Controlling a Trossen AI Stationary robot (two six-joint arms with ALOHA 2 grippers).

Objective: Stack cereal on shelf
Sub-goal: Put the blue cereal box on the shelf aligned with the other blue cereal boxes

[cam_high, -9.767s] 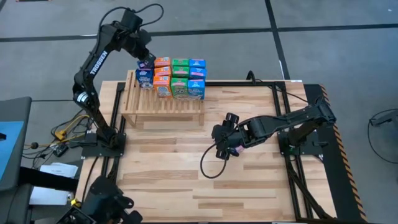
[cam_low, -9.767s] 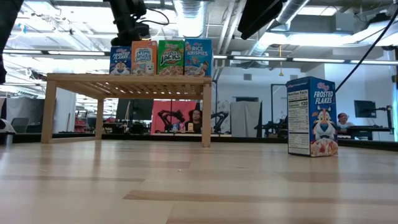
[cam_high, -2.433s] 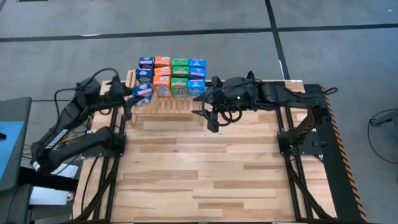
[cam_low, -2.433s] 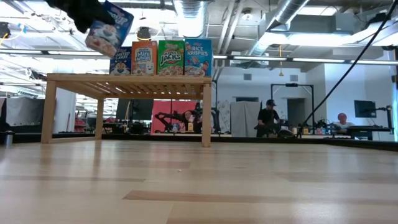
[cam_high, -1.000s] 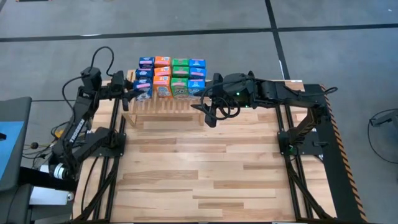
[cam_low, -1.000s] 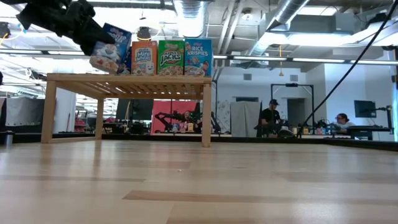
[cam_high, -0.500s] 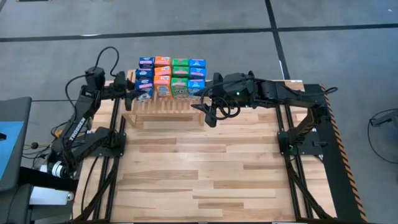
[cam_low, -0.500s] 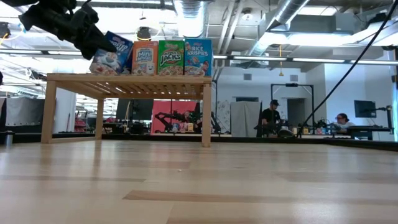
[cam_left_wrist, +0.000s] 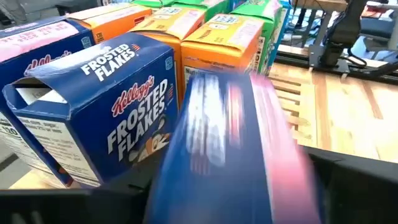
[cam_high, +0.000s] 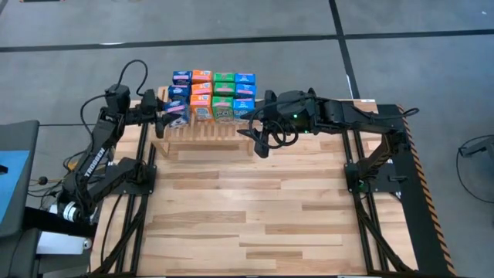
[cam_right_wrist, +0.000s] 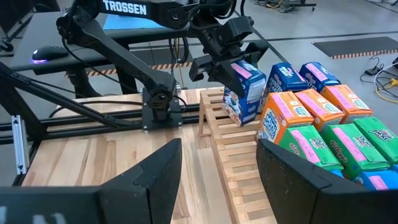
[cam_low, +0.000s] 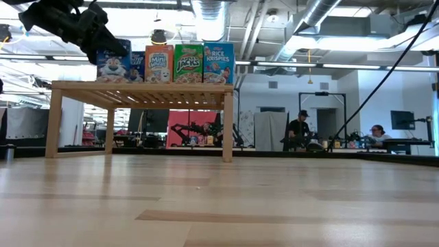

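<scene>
Left tool is at the left end of the shelf, fingers either side of a blue Frosted Flakes box; they're opening to release it. In the low view that box stands upright with its base on the slat top, at the front-left of the shelf, with the left tool on its upper left. Right wrist view shows the same: left tool over the top of the box, box sitting on the slats at the shelf's end, just beside the stocked rows. Left wrist view: the box is blurred and close up, next to another Frosted Flakes box with orange and green boxes behind. Rest of the cereal is packed in rows at the shelf's back: blue, orange, green, blue columns. Low view front row reads Mini-Wheats, Apple Jacks, Rice Krispies. Right tool hovers at the shelf's right end over the table, fingers apart with nothing between them. People are visible in the room behind in the low view.
</scene>
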